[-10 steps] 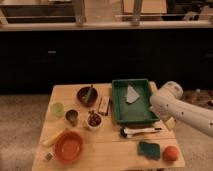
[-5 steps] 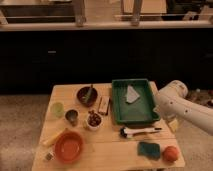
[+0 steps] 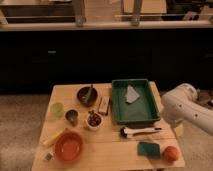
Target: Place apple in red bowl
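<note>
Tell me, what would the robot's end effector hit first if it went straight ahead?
Cannot tell: too little of the end effector can be made out. It shows only faintly at the end of the white arm, just right of the green tray.

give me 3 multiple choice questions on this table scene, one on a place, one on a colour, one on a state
1. Where is the apple?
A on the floor
B at the front right of the table, by the sponge
C on the back shelf

2. What colour is the tray?
A green
B blue
C white

3. The red bowl is
A holding the apple
B upside down
C upright and empty

Answers: 1 B, it lies just right of the sponge near that corner. 2 A, the walls and floor are dark green. 3 C, its inside shows bare.
The gripper is in view; it shows with the arm at the table's right.
</note>
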